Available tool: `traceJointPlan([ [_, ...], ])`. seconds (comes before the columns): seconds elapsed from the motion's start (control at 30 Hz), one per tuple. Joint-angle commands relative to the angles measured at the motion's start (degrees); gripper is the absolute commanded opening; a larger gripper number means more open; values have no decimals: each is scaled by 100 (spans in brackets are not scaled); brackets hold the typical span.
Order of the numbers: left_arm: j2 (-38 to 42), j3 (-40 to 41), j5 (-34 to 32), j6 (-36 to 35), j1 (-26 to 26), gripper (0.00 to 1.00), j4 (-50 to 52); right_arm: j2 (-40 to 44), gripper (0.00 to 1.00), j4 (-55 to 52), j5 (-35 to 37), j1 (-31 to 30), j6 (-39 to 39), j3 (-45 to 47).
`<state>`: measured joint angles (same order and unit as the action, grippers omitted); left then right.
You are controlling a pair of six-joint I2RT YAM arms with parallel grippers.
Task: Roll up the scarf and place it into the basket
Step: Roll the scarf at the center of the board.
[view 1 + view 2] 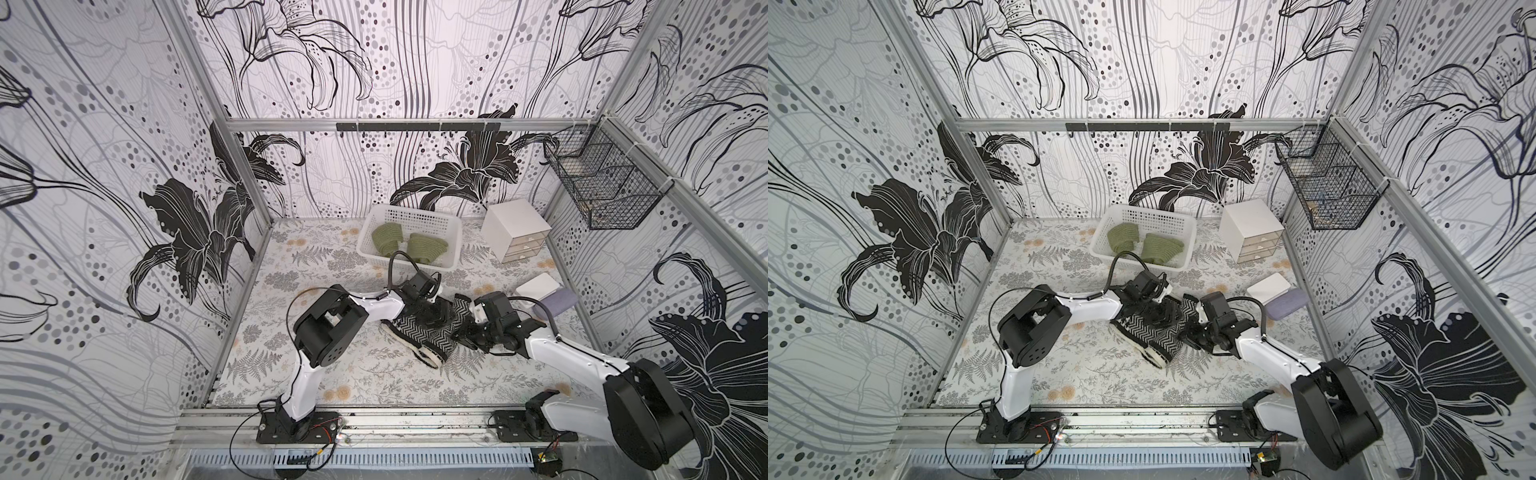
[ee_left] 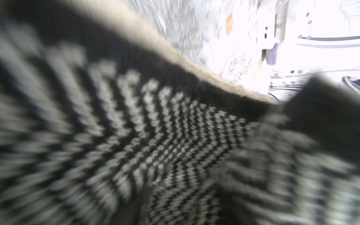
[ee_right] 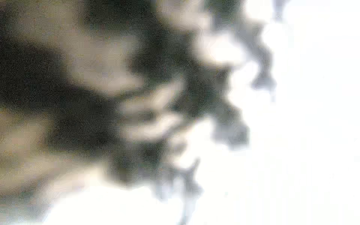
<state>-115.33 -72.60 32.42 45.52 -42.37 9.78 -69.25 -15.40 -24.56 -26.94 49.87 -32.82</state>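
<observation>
- Your black-and-white herringbone knitted scarf (image 1: 419, 337) lay part-rolled on the floral tabletop (image 1: 332, 374), near but outside the white perforated plastic basket (image 1: 415, 217).
- Your right gripper (image 1: 465, 333) was closed at the scarf's end, probably to anchor the roll; no pinch was visible.
- Your left gripper (image 1: 434, 311) sat on the roll; its jaws couldn't be read.
</observation>
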Motion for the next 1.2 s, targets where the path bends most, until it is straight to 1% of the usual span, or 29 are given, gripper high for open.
traceJointPlan([
  [0.0,393,-14,-836,-935,131,99,1110,18,0,-2346,141,-75,-730,-563],
  [0.13,686,316,-683,-1015,91,99,912,-465,0,-3673,271,-75,-1266,-1286],
  [0.3,1274,1070,-582,-741,-3,99,295,-1107,0,-4406,326,-75,-1617,-1777],
  [0.37,1432,1153,-606,-804,-174,100,346,-1352,0,-4523,390,-75,-1722,-1999],
  [0.5,1582,1131,-437,-762,-663,97,244,-1822,0,-4735,512,-74,-1802,-2502],
  [0.6,1485,989,-430,-671,-903,94,314,-2041,0,-4650,452,-75,-1733,-2705],
  [0.73,1234,774,-492,-535,-1042,88,481,-2123,0,-4529,428,-74,-1616,-2834],
  [0.77,1182,779,-466,-496,-1059,85,408,-2105,0,-4501,423,-74,-1598,-2835],
  [0.8,1120,750,-494,-452,-1059,77,399,-2078,0,-4463,418,-89,-1581,-2815],
  [0.83,1061,741,-506,-448,-1059,61,376,-2044,0,-4430,408,-100,-1560,-2788],
  [0.9,895,669,-483,-412,-1058,11,375,-1943,0,-4380,438,-110,-1514,-2718],
  [0.93,825,651,-476,-399,-1056,0,308,-1885,0,-4349,428,-111,-1489,-2689],
  [1.07,585,615,-383,-290,-1058,0,52,-1635,0,-4294,433,-112,-1465,-2634],
  [1.17,632,812,-648,-119,-947,0,101,-1398,32,-4413,611,-110,-1548,-2573],
])
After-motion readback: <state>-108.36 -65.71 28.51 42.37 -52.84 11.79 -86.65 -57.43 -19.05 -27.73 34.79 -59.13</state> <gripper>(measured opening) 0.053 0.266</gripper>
